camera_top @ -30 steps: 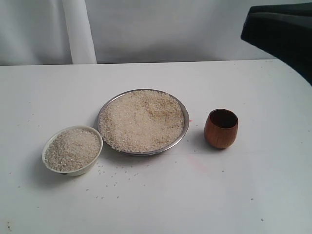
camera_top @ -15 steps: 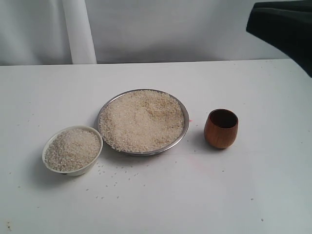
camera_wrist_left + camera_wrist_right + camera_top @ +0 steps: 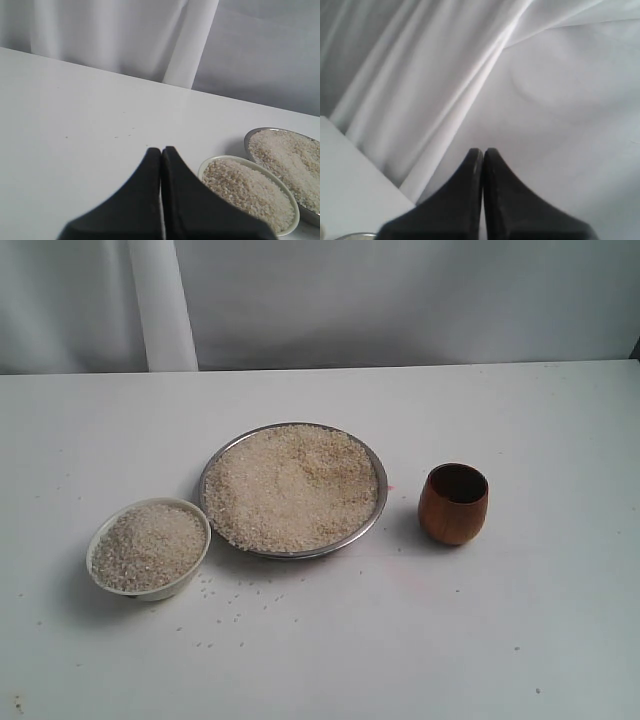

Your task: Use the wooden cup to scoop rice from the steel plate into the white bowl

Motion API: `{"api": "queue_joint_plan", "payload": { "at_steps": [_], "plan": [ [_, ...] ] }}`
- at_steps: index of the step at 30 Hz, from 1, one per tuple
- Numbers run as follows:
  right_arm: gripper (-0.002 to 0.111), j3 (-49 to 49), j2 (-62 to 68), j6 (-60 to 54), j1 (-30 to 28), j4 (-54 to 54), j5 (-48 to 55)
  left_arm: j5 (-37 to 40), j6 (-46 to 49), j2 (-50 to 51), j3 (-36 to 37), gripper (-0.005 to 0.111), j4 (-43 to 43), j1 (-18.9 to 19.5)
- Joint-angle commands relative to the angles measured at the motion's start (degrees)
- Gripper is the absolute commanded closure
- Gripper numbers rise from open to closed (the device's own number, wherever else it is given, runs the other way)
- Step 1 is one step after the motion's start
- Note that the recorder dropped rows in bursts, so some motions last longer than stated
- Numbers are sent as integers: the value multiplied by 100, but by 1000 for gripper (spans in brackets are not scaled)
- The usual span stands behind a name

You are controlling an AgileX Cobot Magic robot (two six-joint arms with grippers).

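Beyond the wooden cup [image 3: 454,504], withdraws off the bench [image 3: 520,640] with right fingers [image 3: 467,200] pinched together, empty; white bowl [image 3: 170,589] heaped, so likely finished.

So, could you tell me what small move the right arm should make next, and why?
Probably keep withdrawing the right gripper, away from the wooden cup: its jaws are shut, facing the curtain, while the cup stands upright and unheld beside the steel plate.
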Motion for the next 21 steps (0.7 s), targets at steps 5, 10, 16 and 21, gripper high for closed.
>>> {"api": "queue_joint_plan", "payload": {
  "at_steps": [5,10,16,21],
  "plan": [
    [108,524,-918,753,-46,-34,1146,-52,-22,-14,-18,107,-9,-27],
    [108,593,-1121,591,-46,-34,1257,-52,-22,-14,-18,107,-9,-27],
    [108,593,-1121,598,-46,-34,1257,-52,-22,-14,-18,107,-9,-27],
    [108,593,-1121,620,-46,-34,1257,-52,-22,-14,-18,107,-9,-27]
  ]
}}
